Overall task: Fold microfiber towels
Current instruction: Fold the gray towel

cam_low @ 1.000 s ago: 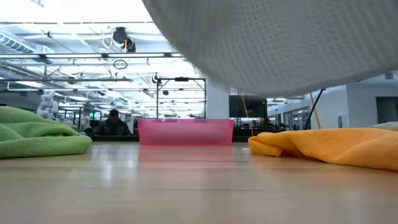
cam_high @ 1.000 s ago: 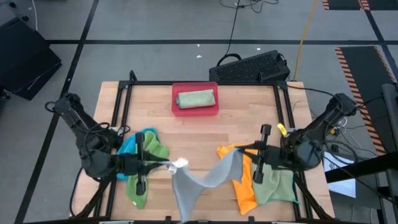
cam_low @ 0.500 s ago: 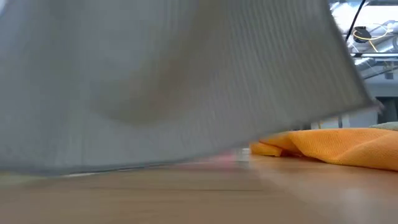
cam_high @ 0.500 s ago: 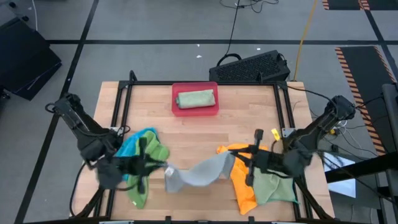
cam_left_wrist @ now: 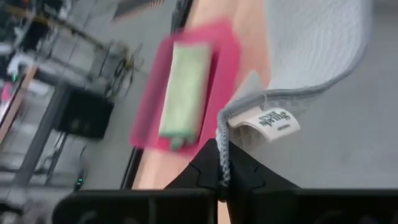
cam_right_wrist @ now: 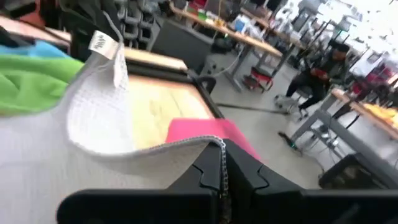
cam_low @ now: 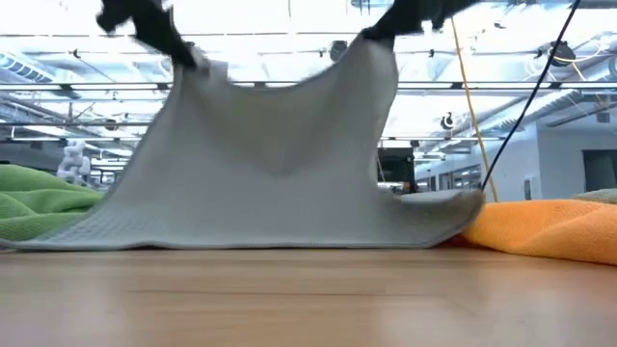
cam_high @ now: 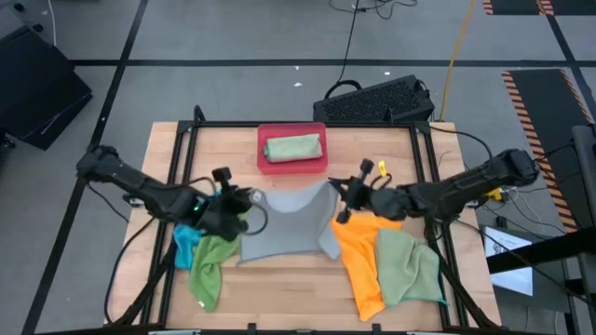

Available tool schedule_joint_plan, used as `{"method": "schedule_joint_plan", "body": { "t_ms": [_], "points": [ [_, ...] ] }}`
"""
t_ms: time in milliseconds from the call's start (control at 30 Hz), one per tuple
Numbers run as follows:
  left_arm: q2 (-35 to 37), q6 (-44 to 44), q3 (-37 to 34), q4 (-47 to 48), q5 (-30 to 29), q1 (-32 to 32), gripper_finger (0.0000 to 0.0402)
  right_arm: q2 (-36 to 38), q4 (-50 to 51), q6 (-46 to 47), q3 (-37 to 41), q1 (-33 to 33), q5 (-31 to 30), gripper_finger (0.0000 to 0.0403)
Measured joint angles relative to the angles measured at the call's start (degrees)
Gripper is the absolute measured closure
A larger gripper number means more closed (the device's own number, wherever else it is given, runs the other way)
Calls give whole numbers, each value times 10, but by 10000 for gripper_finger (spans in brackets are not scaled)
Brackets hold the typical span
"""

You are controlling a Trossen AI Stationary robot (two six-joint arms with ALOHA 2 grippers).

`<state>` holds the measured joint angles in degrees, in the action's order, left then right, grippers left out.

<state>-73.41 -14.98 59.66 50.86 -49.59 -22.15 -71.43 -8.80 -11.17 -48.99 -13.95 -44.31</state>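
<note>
Over the table point(cam_high: 298, 191), my left pincer point(cam_high: 244, 197) and right pincer point(cam_high: 341, 193) each pinched a corner of the grey towel point(cam_high: 284, 223), its hem resting on the wood.

Both arms are dark, jointed tubes with black cables trailing off the bases. The right arm point(cam_high: 466, 191) has a small yellow tag near the wrist; the left arm point(cam_high: 140, 186) shows a green-lit spot.
</note>
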Motion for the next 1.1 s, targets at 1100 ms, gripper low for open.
{"method": "schedule_joint_plan", "body": {
  "t_ms": [1100],
  "points": [
    [1, -6, -197, -201, 125, 151, 397, 104, 71, 72, 90, 228, 311, 401]
  ]
}}
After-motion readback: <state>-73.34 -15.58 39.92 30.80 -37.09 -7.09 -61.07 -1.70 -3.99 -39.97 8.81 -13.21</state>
